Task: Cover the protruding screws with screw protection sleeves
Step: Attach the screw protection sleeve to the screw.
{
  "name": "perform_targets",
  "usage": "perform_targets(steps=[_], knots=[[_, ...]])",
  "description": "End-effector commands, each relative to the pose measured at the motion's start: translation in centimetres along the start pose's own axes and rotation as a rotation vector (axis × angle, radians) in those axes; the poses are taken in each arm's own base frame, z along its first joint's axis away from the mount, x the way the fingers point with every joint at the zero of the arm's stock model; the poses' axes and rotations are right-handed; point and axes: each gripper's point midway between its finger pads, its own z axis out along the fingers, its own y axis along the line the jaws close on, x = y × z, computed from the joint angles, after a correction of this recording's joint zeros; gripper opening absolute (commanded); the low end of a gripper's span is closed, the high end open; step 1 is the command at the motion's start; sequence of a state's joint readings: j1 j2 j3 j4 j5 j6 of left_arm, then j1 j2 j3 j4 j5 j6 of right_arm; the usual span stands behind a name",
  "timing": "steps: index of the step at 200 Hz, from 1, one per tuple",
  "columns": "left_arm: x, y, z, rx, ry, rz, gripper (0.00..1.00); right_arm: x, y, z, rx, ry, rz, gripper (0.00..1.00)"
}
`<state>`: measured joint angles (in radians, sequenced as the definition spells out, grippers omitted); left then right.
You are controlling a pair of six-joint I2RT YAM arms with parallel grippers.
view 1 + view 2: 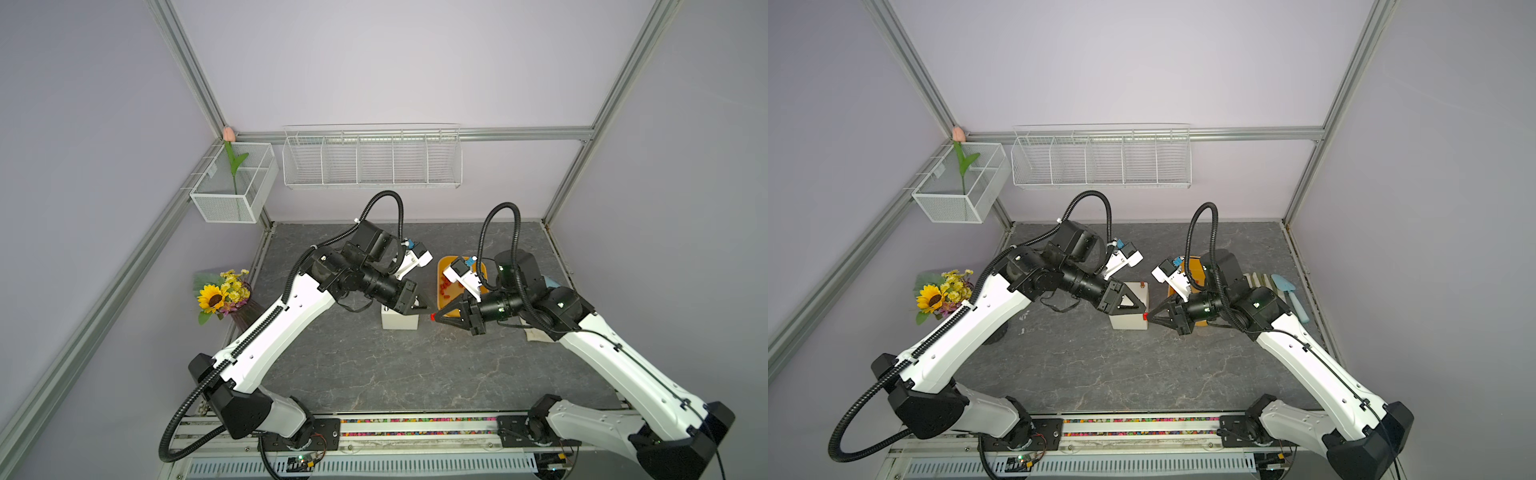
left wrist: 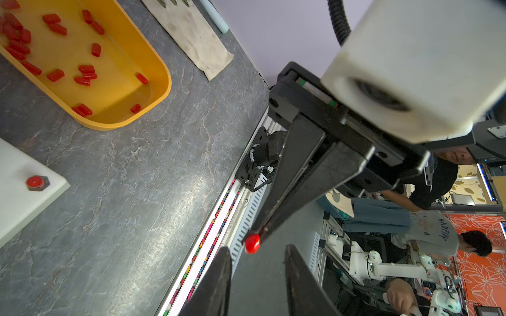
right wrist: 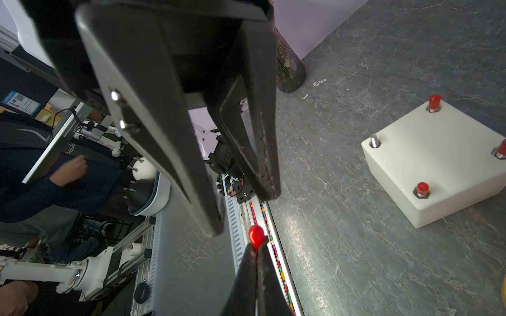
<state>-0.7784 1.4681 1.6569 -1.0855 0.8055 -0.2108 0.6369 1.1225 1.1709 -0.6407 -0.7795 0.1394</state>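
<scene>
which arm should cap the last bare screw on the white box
Left, probably: the right gripper has its jaws shut on a red sleeve, held out to the left one, and the bare screw on the white box is on its left side. The left gripper has open, empty jaws.

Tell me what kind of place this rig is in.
Probably a robotics lab's data-collection booth: aluminium frame with plain lilac walls, and the left wrist view shows another white robot arm and people beyond it.

Overhead stereo pair, close wrist views
</scene>
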Motion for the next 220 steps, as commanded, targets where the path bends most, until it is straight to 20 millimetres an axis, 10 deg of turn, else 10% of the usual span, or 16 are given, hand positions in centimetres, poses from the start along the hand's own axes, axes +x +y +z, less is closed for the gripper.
perform_targets(steps=[1, 100, 220], knots=[[0.8, -0.3, 0.0, -0.008, 0.046, 0.027, 0.32, -0.1, 0.9, 0.0, -0.028, 0.016, -0.031, 0.06], [1.2, -0.6, 0.3, -0.023, 0.070, 0.044, 0.05, -0.1, 0.9, -0.1, -0.018, 0.013, -0.039, 0.06], [1.2, -0.5, 1.4, -0.035, 0.089, 0.054, 0.21, -0.1, 1.7, -0.4, -0.039, 0.002, -0.051, 0.06]])
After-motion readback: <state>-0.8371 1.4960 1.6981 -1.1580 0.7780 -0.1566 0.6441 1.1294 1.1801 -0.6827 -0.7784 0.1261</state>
